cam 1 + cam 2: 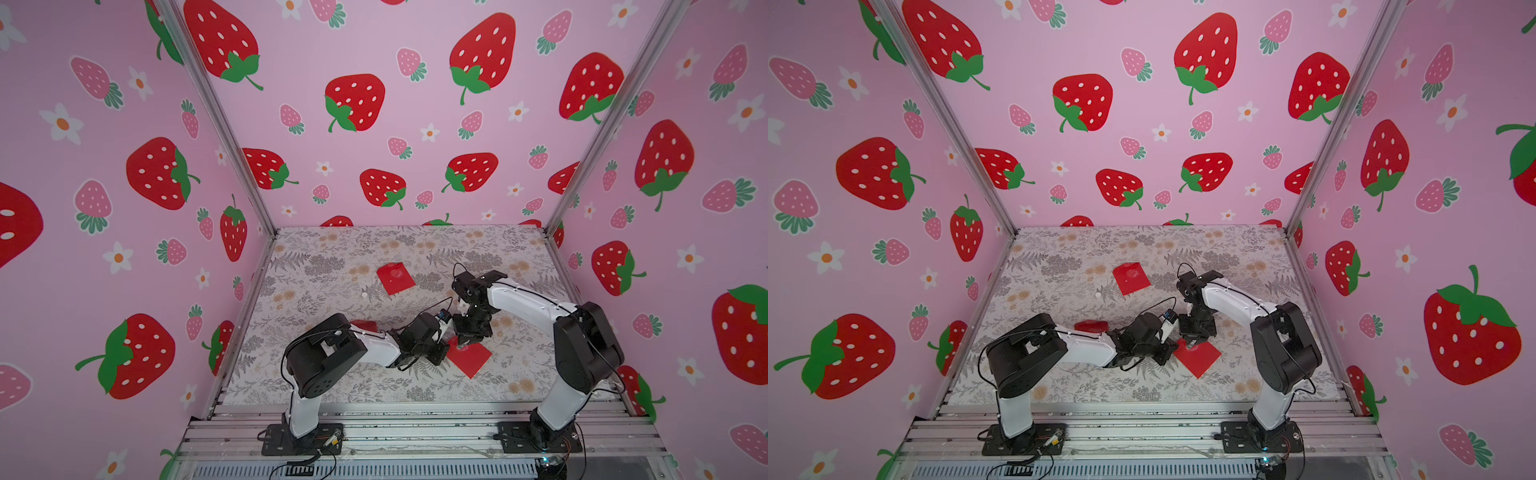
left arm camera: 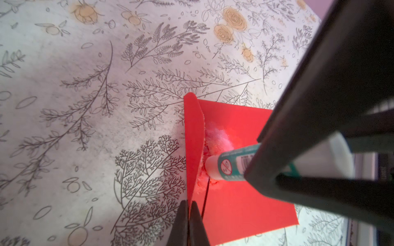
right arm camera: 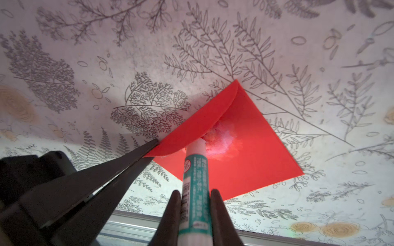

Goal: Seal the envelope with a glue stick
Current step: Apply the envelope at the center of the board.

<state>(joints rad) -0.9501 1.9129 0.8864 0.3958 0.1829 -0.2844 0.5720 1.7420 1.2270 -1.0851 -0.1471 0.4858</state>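
Observation:
A red envelope (image 1: pixel 471 357) (image 1: pixel 1200 358) lies on the floral tabletop between both arms. Its flap (image 2: pixel 193 132) (image 3: pixel 191 130) is lifted off the body. My left gripper (image 2: pixel 188 205) is shut on the flap's edge; its fingers (image 3: pixel 136 155) also show in the right wrist view. My right gripper (image 3: pixel 195 192) is shut on the glue stick (image 3: pixel 195 170) (image 2: pixel 231 164), a white tube with a teal label and no cap on. The stick's white tip presses on the envelope body just under the raised flap. A whitish glue smear (image 3: pixel 221 138) (image 2: pixel 217 136) lies beside the tip.
A second red envelope (image 1: pixel 395 277) (image 1: pixel 1131 277) lies flat farther back. A red object (image 1: pixel 365 325) (image 1: pixel 1092 326) sits behind the left arm. A small white round piece (image 1: pixel 365 295) (image 1: pixel 1098 294) lies left of centre. Aluminium rails (image 1: pixel 415 415) run along the near edge.

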